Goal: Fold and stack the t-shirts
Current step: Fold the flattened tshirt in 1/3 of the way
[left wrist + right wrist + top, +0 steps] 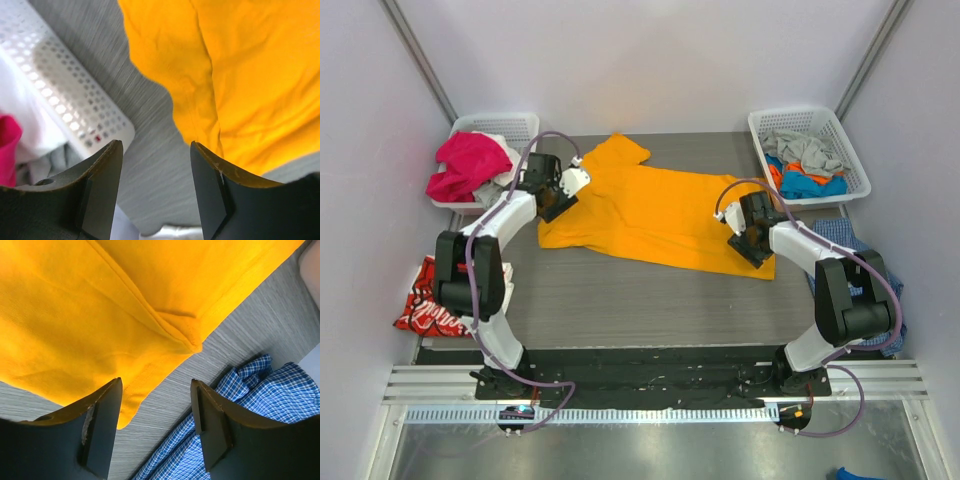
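Grey table (620, 290); orange tee (660, 210) flat; red tee (425, 300) lettering illegible

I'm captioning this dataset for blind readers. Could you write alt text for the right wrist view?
An orange-yellow t-shirt lies on a grey table, one corner just ahead of the open right gripper. A blue checked cloth lies rumpled at lower right.
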